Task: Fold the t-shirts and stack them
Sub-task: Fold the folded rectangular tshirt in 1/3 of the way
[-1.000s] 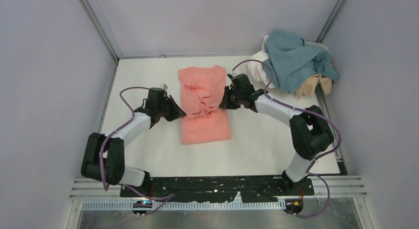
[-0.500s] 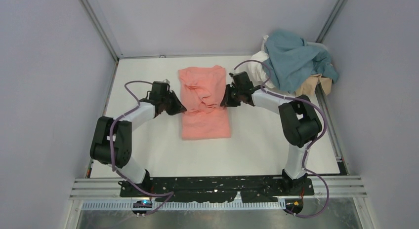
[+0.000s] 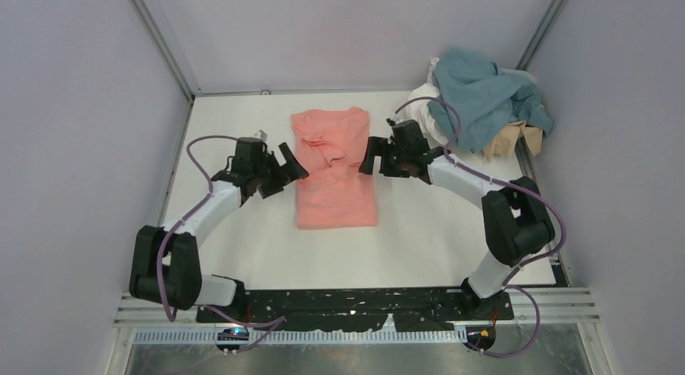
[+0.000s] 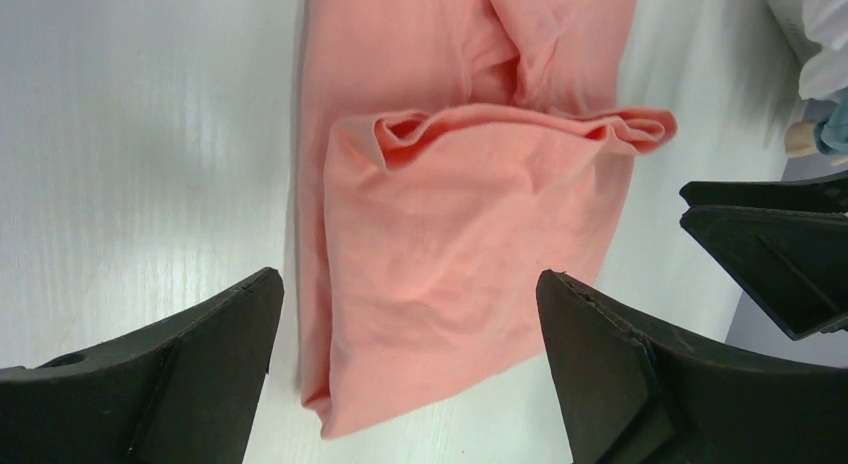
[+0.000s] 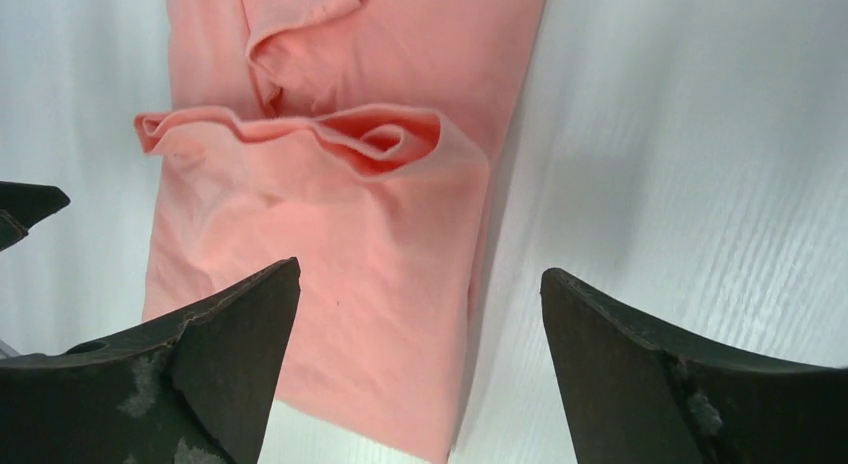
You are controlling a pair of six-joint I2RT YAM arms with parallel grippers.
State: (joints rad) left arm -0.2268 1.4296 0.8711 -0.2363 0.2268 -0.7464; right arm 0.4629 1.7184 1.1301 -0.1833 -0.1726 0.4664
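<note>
Two wide-open, empty grippers flanking the partly folded salmon-pink t-shirt [image 3: 335,199] at mid-worktop [image 3: 428,238], left gripper [image 3: 294,166] just beside its left edge, right gripper [image 3: 369,155] just beside its right, neither nearer, long axis running near-to-far.

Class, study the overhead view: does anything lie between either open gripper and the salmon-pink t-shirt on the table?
Nothing visible does. The left gripper and right gripper flank the salmon-pink t-shirt, with their fingertips just over the cloth's side edges. The pile of other shirts sits off at the far right corner.
</note>
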